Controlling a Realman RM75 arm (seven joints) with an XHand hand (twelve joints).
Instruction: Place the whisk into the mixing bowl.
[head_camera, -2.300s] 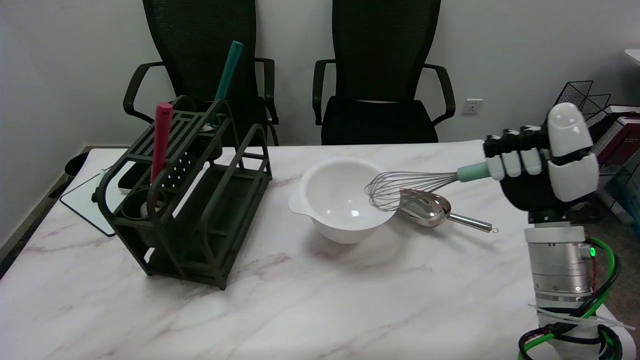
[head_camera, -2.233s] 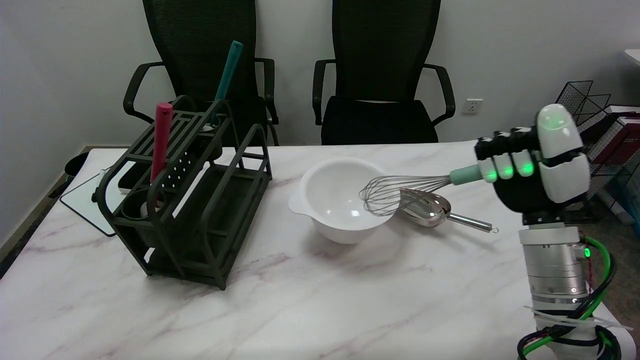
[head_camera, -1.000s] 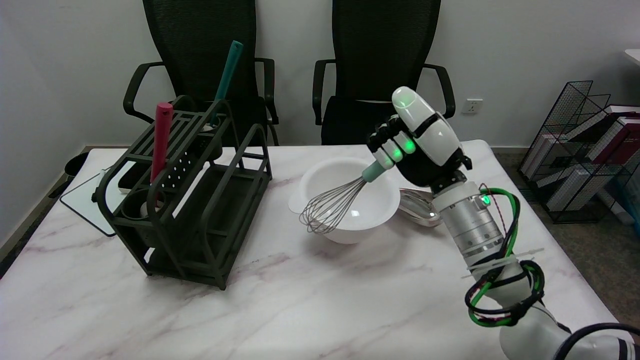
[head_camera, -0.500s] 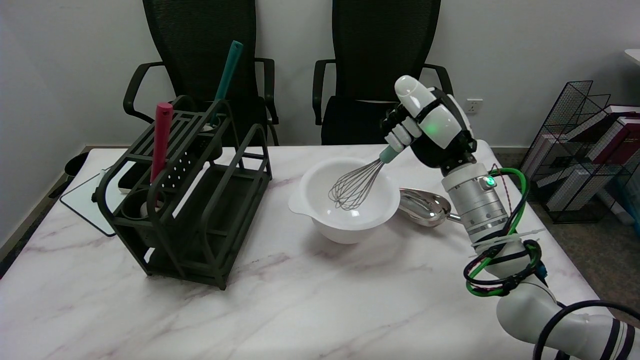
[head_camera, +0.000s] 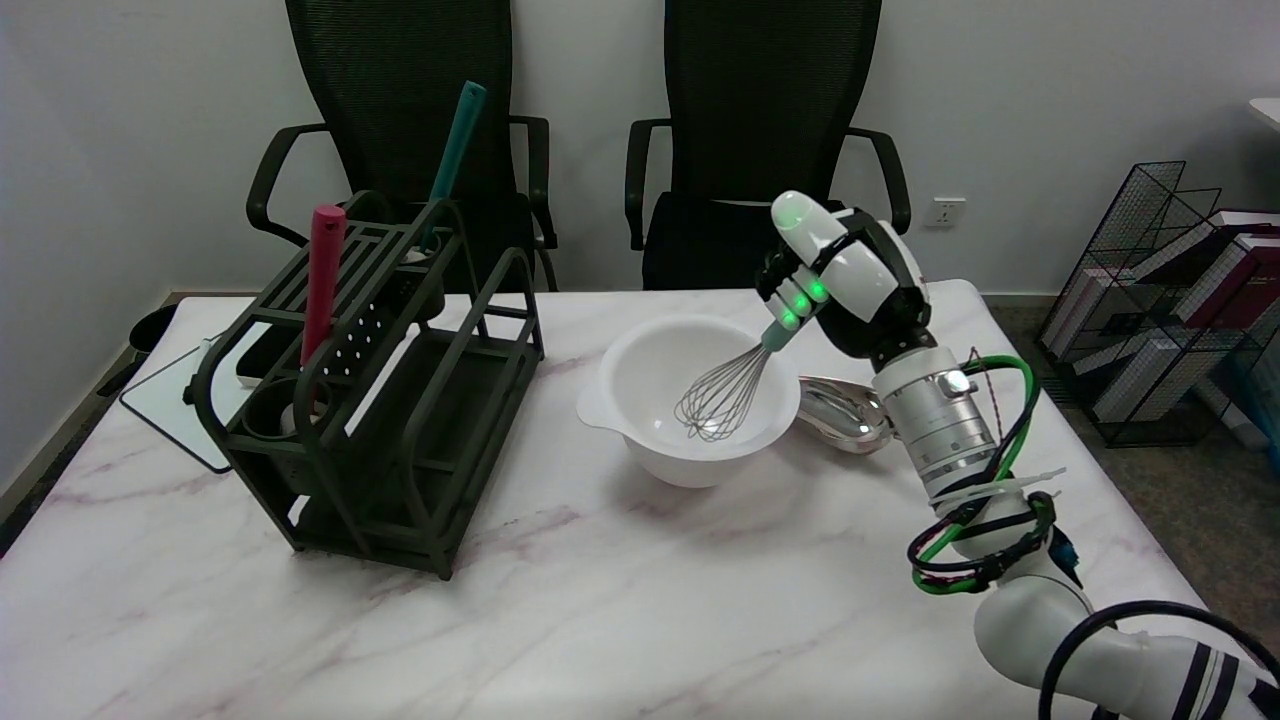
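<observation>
A white mixing bowl with a small lip handle stands at the middle of the marble table. My right hand is above the bowl's right rim and grips the pale green handle of a wire whisk. The whisk slants down to the left, and its wire head is inside the bowl, near the bottom. Whether the wires touch the bowl I cannot tell. The handle is mostly hidden by my fingers.
A metal scoop lies just right of the bowl, under my forearm. A dark green utensil rack stands at the left, holding a red-handled tool and a teal-handled tool. Two black chairs stand behind the table.
My hand carried the whisk from the right side of the table over the bowl, tilting it downward. In the last half second the wire head sank lower into the bowl.
</observation>
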